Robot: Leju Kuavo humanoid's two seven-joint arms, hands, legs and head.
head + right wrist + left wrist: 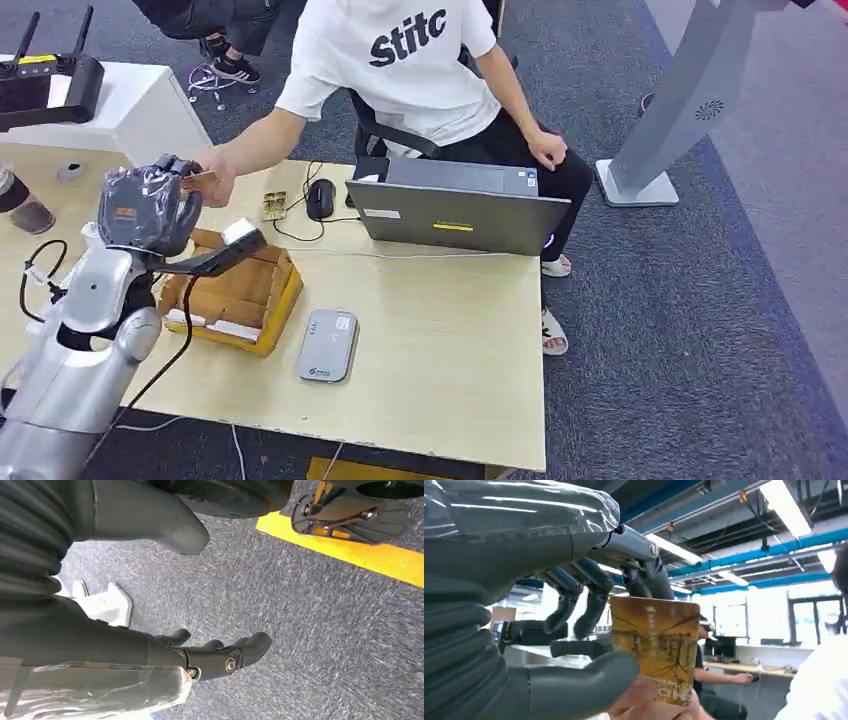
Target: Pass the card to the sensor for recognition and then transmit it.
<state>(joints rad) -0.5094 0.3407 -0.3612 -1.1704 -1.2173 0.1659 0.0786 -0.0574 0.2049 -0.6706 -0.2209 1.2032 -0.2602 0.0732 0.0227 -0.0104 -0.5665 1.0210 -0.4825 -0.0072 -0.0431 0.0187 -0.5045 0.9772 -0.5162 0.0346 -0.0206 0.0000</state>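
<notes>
My left hand [150, 205] is raised over the table's back left, above the wooden box [240, 300]. It holds a yellow-brown card [655, 647] between thumb [584, 690] and fingers [644, 580]. A seated person's hand [220, 182] reaches in, and its fingers [644, 707] grip the same card's edge [200, 181]. The grey flat card sensor [327, 345] lies on the table beside the box, with nothing on it. My right hand [220, 657] hangs over the carpet, fingers loosely apart, holding nothing.
A grey laptop [455, 208] and a black mouse [320, 198] sit at the table's far side [440, 330], in front of the person in a white T-shirt [400, 60]. A white stand with a black controller [45, 85] is at the back left, a grey kiosk base [640, 185] at the right.
</notes>
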